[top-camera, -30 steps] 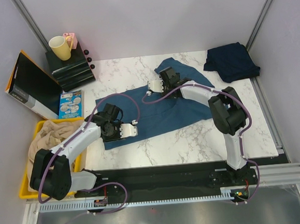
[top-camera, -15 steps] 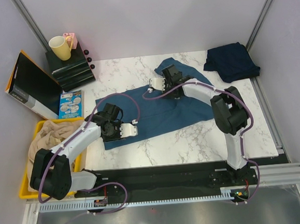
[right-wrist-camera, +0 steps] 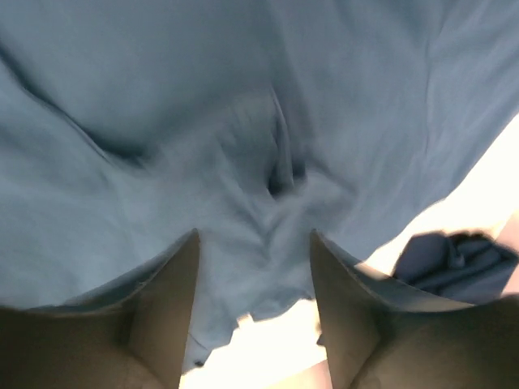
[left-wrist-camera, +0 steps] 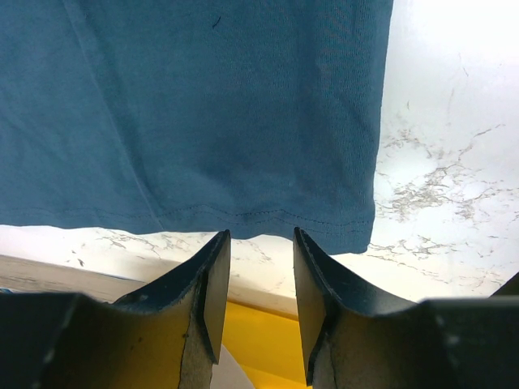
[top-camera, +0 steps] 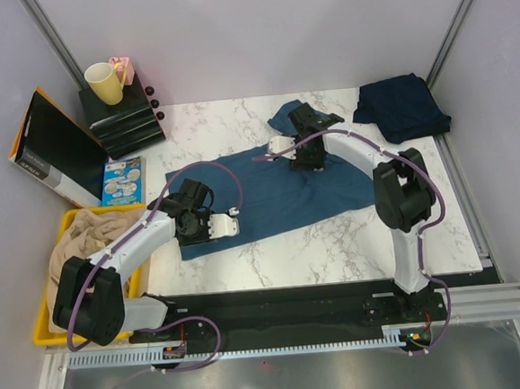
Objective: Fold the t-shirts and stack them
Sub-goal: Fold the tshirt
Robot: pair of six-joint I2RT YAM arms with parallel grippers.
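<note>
The steel-blue t-shirt [top-camera: 278, 189] lies spread flat across the middle of the marble table. The navy t-shirt [top-camera: 402, 107] lies folded at the back right corner. My left gripper [top-camera: 190, 216] is open and empty above the blue shirt's left hem; the left wrist view shows the hem [left-wrist-camera: 243, 217] and its corner just past the gripper [left-wrist-camera: 259, 235]. My right gripper [top-camera: 309, 132] is open and empty over the rumpled back part of the blue shirt [right-wrist-camera: 243, 162]. The navy shirt [right-wrist-camera: 454, 255] shows at the right of the right wrist view.
A yellow bin [top-camera: 45, 297] with beige cloth [top-camera: 88, 235] sits at the left front; it also shows in the left wrist view [left-wrist-camera: 259, 340]. A black box [top-camera: 54, 148], a small blue booklet [top-camera: 122, 181] and a black stand with a yellow mug [top-camera: 104, 82] are at the back left.
My right gripper has moved to the right, toward the back right part of the blue shirt. My left arm has not moved.
</note>
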